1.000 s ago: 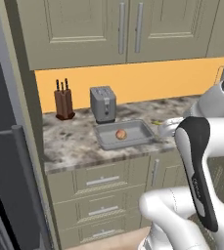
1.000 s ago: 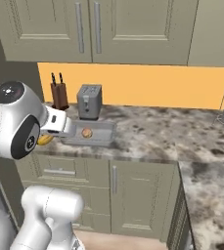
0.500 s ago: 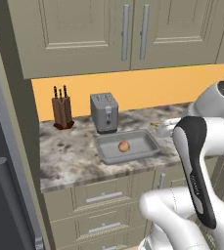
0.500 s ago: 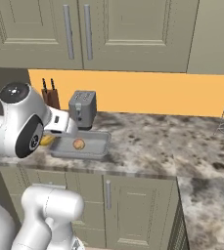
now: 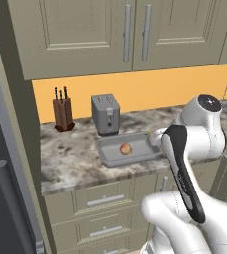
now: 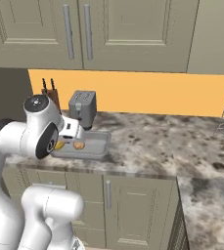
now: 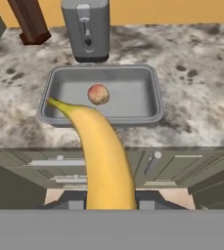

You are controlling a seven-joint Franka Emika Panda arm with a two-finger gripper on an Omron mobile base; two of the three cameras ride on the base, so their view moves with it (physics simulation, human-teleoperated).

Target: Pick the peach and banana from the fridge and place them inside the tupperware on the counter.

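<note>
Gripper (image 7: 111, 207) clamped on banana (image 7: 101, 151) near its lower end; fruit soft, light, bruises easily. Peach (image 7: 98, 93) sits in tupperware (image 7: 150, 78), near toaster (image 7: 86, 29)

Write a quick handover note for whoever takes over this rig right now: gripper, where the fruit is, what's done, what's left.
Gripper: shut on the banana, held in front of the counter, short of the tupperware.
Peach: already inside the tupperware, which sits in front of the toaster.
Done: peach placed; banana picked.
Left: carry the banana over the tray, release it inside.
</note>
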